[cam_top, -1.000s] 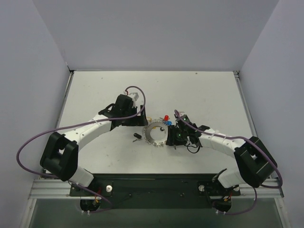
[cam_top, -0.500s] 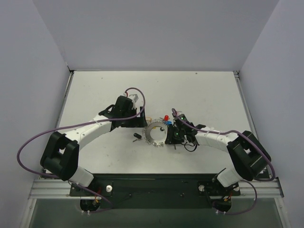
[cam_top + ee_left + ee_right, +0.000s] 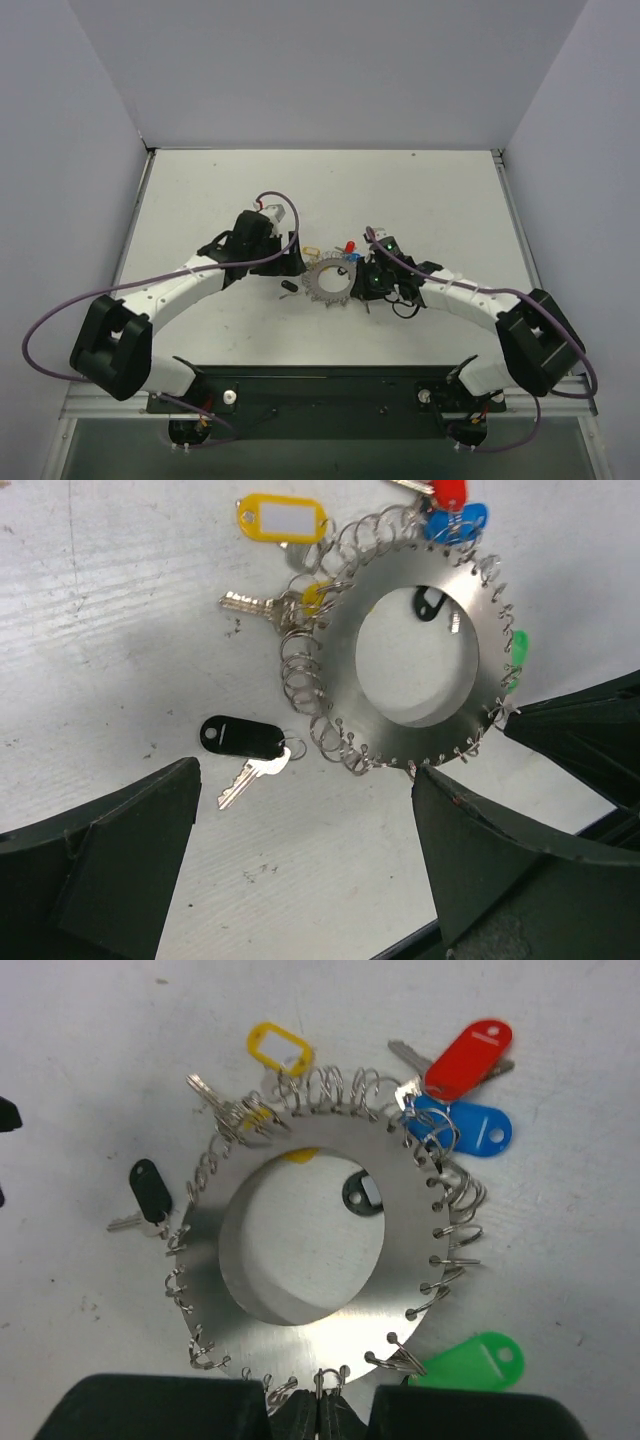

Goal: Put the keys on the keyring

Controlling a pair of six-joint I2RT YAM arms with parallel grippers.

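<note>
We see the keyring (image 3: 330, 282) near the middle of the desk (image 3: 200, 190), a little toward the near edge, between the 2 pincers. It is a flat silvery disc with a wide hole and small wire loops all around its rim; whether it rests fully flat we cannot tell.

The right pincer (image 3: 320, 1412) is pressed together on the rim's right side, pinching the disc's edge among the loops. The left pincer (image 3: 305, 778) is spread wide and holds nothing, with the keyring just beyond its fingertips.

The red key (image 3: 468, 1057) and blue key (image 3: 470, 1128) touch each other at the rim's far side. The yellow key (image 3: 280, 1048) sits at the far side too, toward the desk's left edge. The green key (image 3: 470, 1360) lies at the rim just beside the right pincer. The black key (image 3: 243, 738) lies on the desk just beside the rim, toward the left edge; whether it is hooked to a loop we cannot tell.
</note>
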